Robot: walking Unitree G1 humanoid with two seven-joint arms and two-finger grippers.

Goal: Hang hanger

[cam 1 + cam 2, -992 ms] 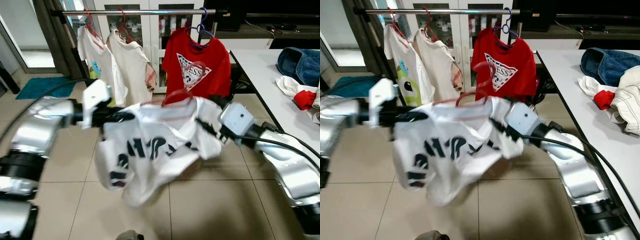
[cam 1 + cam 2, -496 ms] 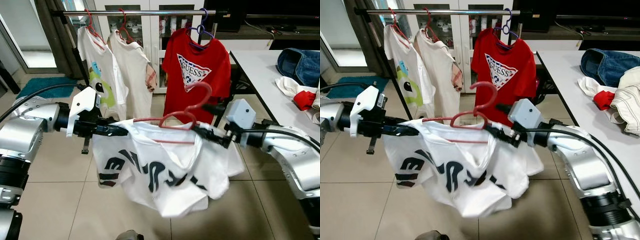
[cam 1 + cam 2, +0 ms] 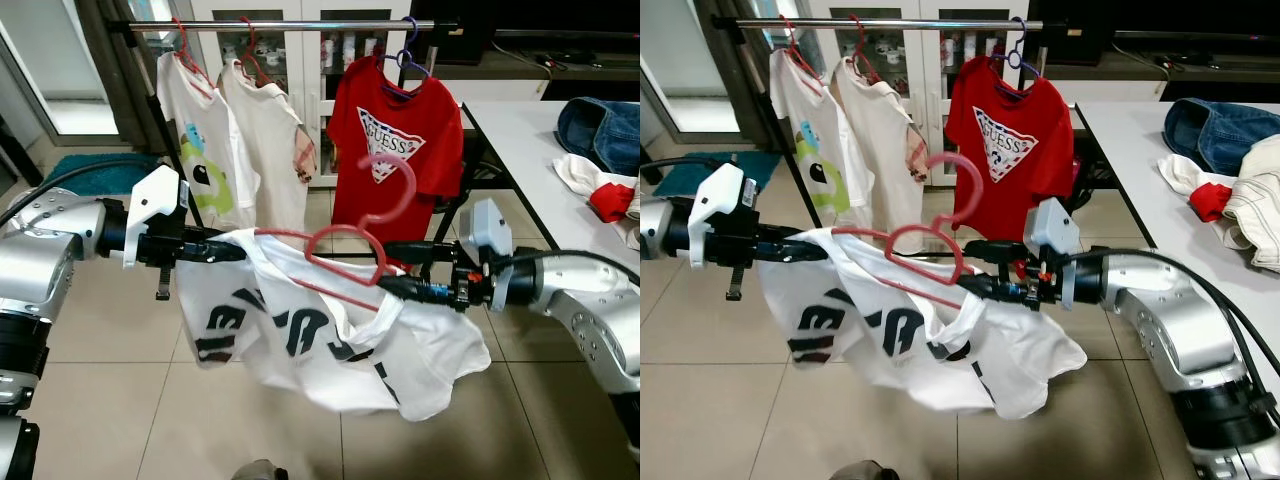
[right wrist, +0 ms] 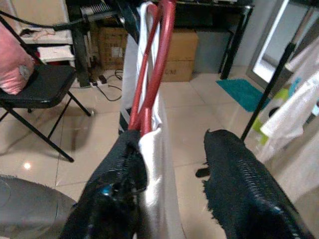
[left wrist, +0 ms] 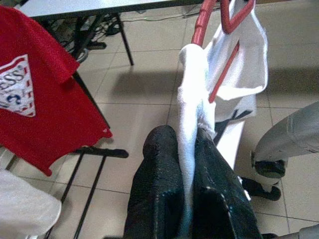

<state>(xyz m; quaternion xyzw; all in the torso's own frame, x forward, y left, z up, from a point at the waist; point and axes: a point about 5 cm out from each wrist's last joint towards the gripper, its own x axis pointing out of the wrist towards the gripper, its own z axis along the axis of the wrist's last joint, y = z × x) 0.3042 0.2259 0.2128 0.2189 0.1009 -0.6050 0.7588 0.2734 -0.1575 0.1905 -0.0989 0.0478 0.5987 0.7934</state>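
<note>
Outstretched, left gripper [image 3: 232,251] pinches the white shirt [image 3: 330,335] on the red hanger [image 3: 345,240]; right gripper [image 3: 395,270] spread apart

i see the red hanger [image 3: 345,240] tip up, its hook now higher, as the white shirt [image 3: 330,330] sags lower toward the right gripper [image 3: 400,268].

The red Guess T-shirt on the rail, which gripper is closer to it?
Right. The right gripper sits just below the red T-shirt; the left gripper is off to its left.
</note>
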